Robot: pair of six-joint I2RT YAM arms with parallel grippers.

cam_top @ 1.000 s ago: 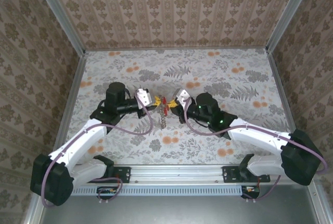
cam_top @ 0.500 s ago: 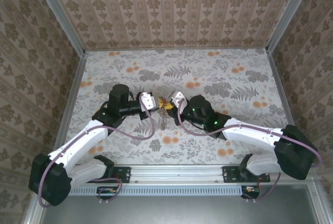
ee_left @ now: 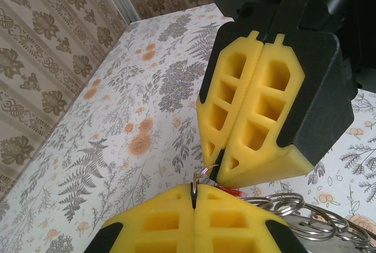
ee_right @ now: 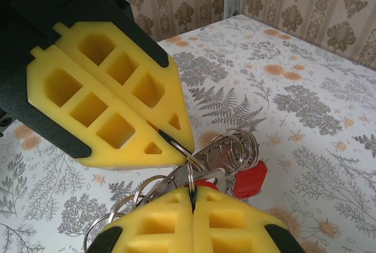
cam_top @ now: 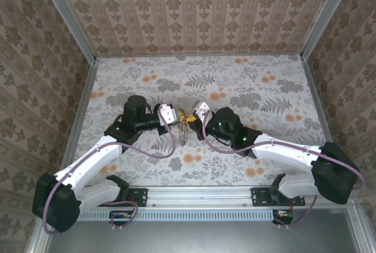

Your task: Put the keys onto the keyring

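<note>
Top camera looks steeply down on the flower-patterned table (cam_top: pixel 264 88). Close wrist cameras face each other across it.

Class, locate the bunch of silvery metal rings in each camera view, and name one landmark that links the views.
Top external: bunch of silvery metal rings at centre, between the arms.
Left wrist: bottom right corner.
Right wrist: lower centre, beside a red key head.
Shared landmark: the yellow fingertips of left gripper and right gripper meeting tip to tip.

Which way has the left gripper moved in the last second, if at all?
Yes: the left gripper has shifted slightly right, away from the table's left rail.
</note>
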